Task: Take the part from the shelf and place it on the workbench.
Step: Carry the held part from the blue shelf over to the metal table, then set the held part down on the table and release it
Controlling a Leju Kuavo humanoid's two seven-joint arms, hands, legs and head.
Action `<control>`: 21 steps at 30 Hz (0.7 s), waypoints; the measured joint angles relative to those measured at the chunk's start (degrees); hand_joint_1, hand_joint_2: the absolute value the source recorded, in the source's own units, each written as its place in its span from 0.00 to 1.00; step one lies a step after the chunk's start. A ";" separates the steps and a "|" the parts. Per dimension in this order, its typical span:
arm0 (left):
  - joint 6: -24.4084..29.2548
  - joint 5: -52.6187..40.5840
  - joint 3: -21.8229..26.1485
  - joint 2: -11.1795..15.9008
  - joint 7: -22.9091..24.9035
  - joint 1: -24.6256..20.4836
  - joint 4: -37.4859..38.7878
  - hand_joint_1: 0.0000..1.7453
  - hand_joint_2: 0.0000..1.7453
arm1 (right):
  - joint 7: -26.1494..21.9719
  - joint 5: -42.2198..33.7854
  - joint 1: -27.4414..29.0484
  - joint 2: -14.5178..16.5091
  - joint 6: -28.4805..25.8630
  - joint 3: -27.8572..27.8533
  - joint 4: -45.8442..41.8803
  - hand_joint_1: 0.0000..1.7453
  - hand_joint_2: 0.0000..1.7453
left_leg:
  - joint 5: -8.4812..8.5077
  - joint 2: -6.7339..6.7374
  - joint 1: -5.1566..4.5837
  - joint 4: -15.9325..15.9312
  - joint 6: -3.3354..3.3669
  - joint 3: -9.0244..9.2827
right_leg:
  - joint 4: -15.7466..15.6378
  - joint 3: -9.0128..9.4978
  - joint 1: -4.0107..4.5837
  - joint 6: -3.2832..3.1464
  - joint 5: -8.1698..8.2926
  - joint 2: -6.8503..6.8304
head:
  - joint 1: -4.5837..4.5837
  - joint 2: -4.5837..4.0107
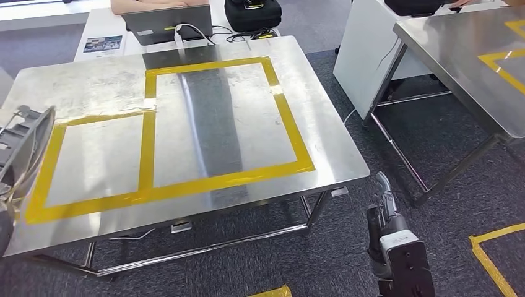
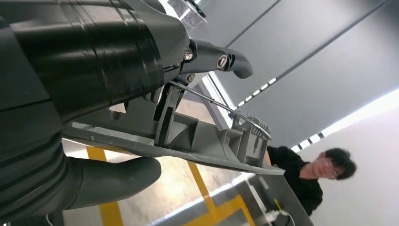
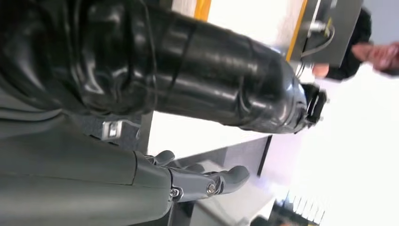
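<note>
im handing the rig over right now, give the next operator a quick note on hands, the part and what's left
Left hand grips the grey ribbed part, holding it at the left edge of the workbench, over the yellow tape frame.
Right hand hangs low beside the bench, holding nothing, fingers loosely curled.
Done: part is in hand and brought to the bench.
Left: set it down on the bench top and let go.

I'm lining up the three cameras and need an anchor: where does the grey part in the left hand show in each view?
Head view: grey part at the far left edge, over the workbench corner.
Left wrist view: it runs across the middle, gripped by the left hand.
Right wrist view: not in it.
Shared landmark: the yellow tape on the workbench, also under the part in the left wrist view.
</note>
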 joint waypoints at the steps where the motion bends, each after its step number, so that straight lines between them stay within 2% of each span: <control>1: -0.10 -0.10 -0.13 0.04 0.19 -0.09 0.00 1.00 1.00 | 0.09 -0.09 -0.03 -0.11 -0.11 0.13 0.02 0.00 0.00 | 1.53 0.26 0.19 -2.41 -0.25 1.36 | 0.28 0.03 -0.15 0.30 -0.24 -0.47 | -0.20 0.00; 3: -0.28 -0.06 -0.33 0.14 0.68 -0.26 0.02 1.00 1.00 | 0.31 -0.62 -0.16 -0.36 -0.18 0.39 0.03 0.00 0.00 | 4.01 0.91 0.45 -9.63 -0.67 5.67 | 1.26 -0.35 -0.27 1.22 -0.97 -1.20 | -0.69 0.00; 5: -0.49 0.41 -0.37 0.31 1.10 -0.34 0.05 1.00 1.00 | 0.44 -1.42 -0.41 -0.57 0.17 0.60 0.03 0.00 0.00 | 4.22 0.96 0.54 -13.10 -0.14 7.95 | 2.20 -0.98 -0.03 2.12 -1.70 -1.62 | -0.87 0.00; 6: -0.70 0.88 -0.34 0.44 1.25 -0.37 0.08 1.00 1.00 | 0.45 -1.77 -0.53 -0.61 0.47 0.69 0.03 0.00 0.00 | 4.02 0.76 0.52 -13.05 0.30 8.15 | 2.38 -1.27 0.13 2.21 -2.00 -1.62 | -0.76 0.00; 7: -0.97 1.43 -0.29 0.55 1.34 -0.40 0.12 1.00 1.00 | 0.43 -2.03 -0.63 -0.63 0.78 0.78 0.05 0.00 0.00 | 4.05 0.65 0.60 -13.09 0.61 8.05 | 2.47 -1.16 0.18 1.86 -2.04 -1.55 | -0.39 0.00; 10: -2.92 3.14 -0.11 0.94 2.04 -1.08 0.55 1.00 1.00 | 0.15 -2.56 -1.02 -0.62 1.72 0.95 0.28 0.00 0.00 | 4.05 0.61 0.51 -13.08 0.81 8.03 | 2.22 -1.08 0.24 0.18 -1.60 -1.36 | 0.65 0.00; 13: -6.27 3.81 -0.12 1.77 3.21 -3.48 1.96 1.00 1.00 | -0.10 -2.95 -1.85 -0.62 2.97 1.39 0.56 0.00 0.00 | 4.05 0.63 0.26 -13.08 1.25 7.99 | 1.92 -1.06 0.19 -0.29 -1.28 -1.35 | 1.39 0.00; 16: -11.53 2.76 -0.72 2.71 4.86 -7.67 4.40 1.00 1.00 | -0.11 -3.19 -2.96 -0.70 3.90 2.05 0.87 0.00 0.00 | 4.09 0.65 0.07 -13.06 1.51 7.94 | 1.66 -1.08 0.09 -0.06 -1.05 -1.34 | 1.64 0.00; 18: -14.99 1.76 -1.79 3.11 5.62 -11.26 6.51 1.00 1.00 | -0.07 -3.40 -3.95 -0.90 4.18 2.63 1.03 0.00 0.00 | 4.13 0.65 -0.01 -13.06 1.59 7.90 | 1.53 -1.08 0.01 0.40 -0.90 -1.34 | 1.73 0.00; 21: -17.92 1.05 -4.14 3.40 5.88 -16.27 9.96 1.00 1.00 | -0.02 -3.65 -4.95 -1.16 4.27 3.44 1.28 0.00 0.00 | 4.19 0.70 -0.11 -13.03 1.68 7.86 | 1.33 -1.09 -0.18 2.03 -0.79 -1.33 | 1.71 0.00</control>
